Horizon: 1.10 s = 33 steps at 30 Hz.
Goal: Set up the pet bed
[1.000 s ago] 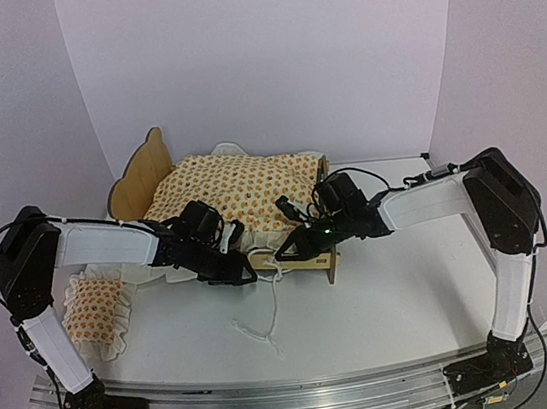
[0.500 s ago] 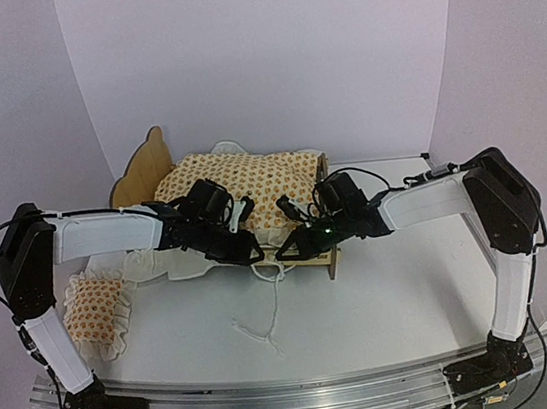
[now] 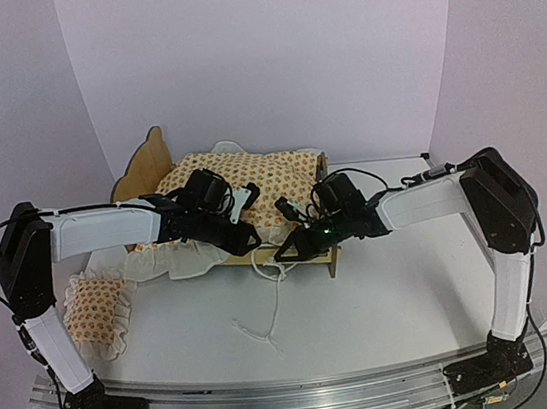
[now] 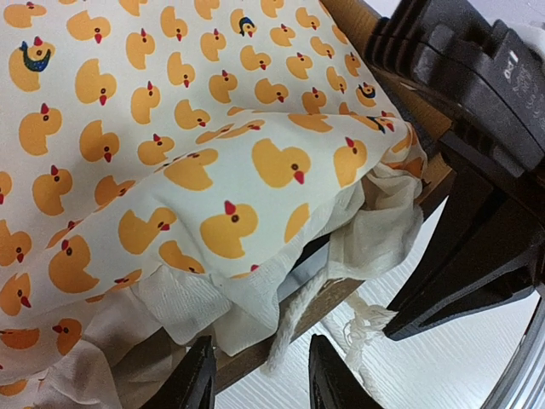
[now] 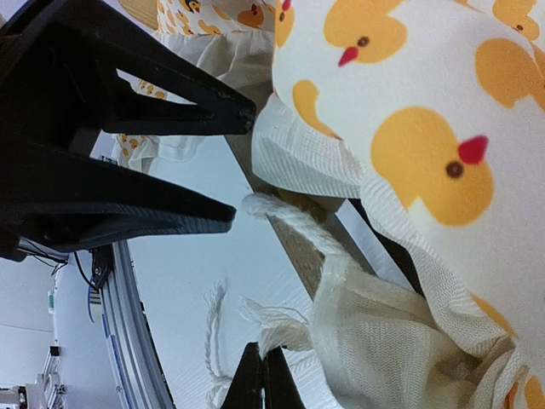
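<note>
Here, left gripper (image 3: pixel 248 237), jaws apart, and right gripper (image 3: pixel 283 254), jaws pressed together, face each other at the pet bed (image 3: pixel 143 169) beside its duck-print cushion (image 3: pixel 250 175)

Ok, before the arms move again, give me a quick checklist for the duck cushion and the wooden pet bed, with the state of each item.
1. Cream duck-print ruffled cushion lying on the light plywood pet bed: ok.
2. Cushion's gauzy ruffle tucked inside the near rail: not ok, it hangs over the rail.
3. Left jaws open beside that rail: ok.
4. Right jaws pinching a white tie cord: cannot tell; they are shut, with the cord close by.
5. Small matching ruffled pillow on the bed: not ok, it lies on the white table beside the bed.
</note>
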{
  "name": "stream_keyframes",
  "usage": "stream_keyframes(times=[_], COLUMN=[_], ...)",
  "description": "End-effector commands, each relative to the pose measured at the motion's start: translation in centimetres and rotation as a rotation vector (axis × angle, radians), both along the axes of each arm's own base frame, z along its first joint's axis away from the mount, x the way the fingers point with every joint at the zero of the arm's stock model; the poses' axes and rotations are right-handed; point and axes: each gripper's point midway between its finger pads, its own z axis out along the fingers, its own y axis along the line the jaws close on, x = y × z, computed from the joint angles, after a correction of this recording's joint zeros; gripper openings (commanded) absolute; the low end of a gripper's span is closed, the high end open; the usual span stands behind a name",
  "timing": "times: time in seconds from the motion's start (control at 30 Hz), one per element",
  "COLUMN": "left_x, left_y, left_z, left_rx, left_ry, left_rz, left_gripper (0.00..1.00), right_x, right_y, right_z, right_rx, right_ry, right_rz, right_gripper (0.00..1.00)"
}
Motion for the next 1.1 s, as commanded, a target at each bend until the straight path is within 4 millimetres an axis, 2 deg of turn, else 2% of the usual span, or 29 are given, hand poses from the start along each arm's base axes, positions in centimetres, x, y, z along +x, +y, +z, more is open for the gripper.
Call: stream_keyframes(times=[0.0, 0.1, 0.2, 0.37, 0.47, 0.6, 0.8, 0.93, 1.07], left_x=[-0.3, -1.6, -1.7, -1.0, -1.4, -1.3, -1.7, -2.0, -2.3], left_y=[-1.2, -0.9, -0.5, -1.0, -0.9, -1.0, -0.7, -0.9, -2.2], left_z=[0.4, -0.8, -1.5, -1.8, -3.1, -3.3, -4.5, -3.8, -0.6], left_rx=[-0.036, -0.025, -0.004, 0.014, 0.035, 0.046, 0.089, 0.093, 0.031], left_ry=[0.004, 0.078, 0.076, 0.049, 0.087, 0.088, 0.121, 0.118, 0.129], left_rz=[-0.062, -0.066, -0.065, -0.09, -0.1, -0.105, -0.121, -0.162, -0.209], left_gripper=[0.36, 0.36, 0.33, 0.23, 0.2, 0.07, 0.0, 0.0, 0.0], right_x=[0.3, 0.2, 0.2, 0.3, 0.3, 0.4, 0.7, 0.9, 1.2], right_y=[0.5, 0.4, 0.4, 0.4, 0.2, -0.1, -0.3, -0.5, -0.2], right_z=[0.7, 0.5, 0.4, 0.3, 0.2, 0.1, 0.0, 0.0, 0.4], right_rx=[0.023, 0.019, 0.019, 0.02, 0.018, 0.014, 0.013, 0.015, 0.022], right_ry=[-0.01, -0.007, -0.003, 0.001, 0.001, 0.004, 0.0, 0.0, -0.017], right_rz=[0.014, 0.014, 0.016, 0.016, 0.012, 0.005, 0.0, -0.001, 0.004], right_gripper=[0.0, 0.0, 0.0, 0.0, 0.0, 0.0, 0.0, 0.0, 0.0])
